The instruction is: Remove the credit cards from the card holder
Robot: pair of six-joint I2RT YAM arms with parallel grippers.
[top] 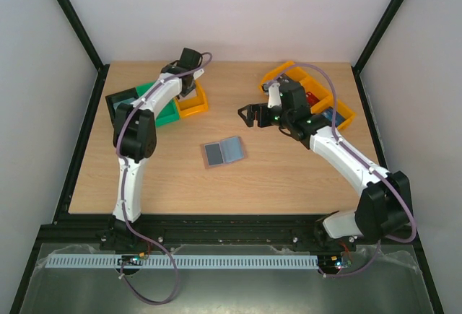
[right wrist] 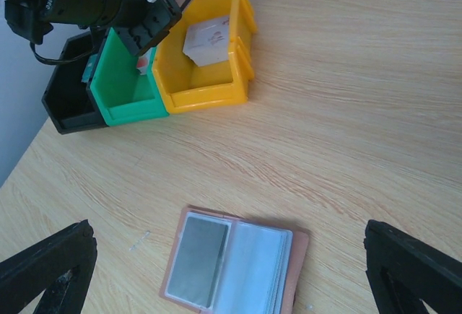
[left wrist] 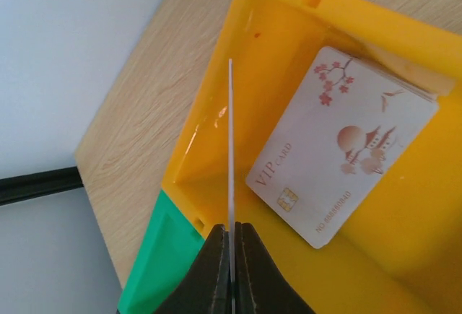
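**Left gripper holding a card over the yellow bin**

The left gripper (left wrist: 231, 240) is clamping a thin card (left wrist: 231, 148) by its lower end, jaws pressed tight against it. It is holding the card upright above the yellow bin (left wrist: 404, 256). The card is showing only its thin white edge to the wrist camera. Inside that bin a whitish card (left wrist: 339, 148) with red artwork is lying face up, one end reaching into the far corner. A green bin (left wrist: 155, 256) is sitting right against the yellow one, and a black bin (right wrist: 68, 94) is sitting on the green one's other side.

The card holder (top: 222, 152) is lying open on the table (top: 180, 184) near its middle, well apart from those bins, its pale inside facing up. What looks like a grey card (right wrist: 196, 258) is sitting in one of its two panels.

The right gripper (top: 249, 115) is hovering above the table with its fingers (right wrist: 50, 267) spread wide and gripping nothing. It is hanging between the holder and the orange bins (top: 289, 76) at the right rear.
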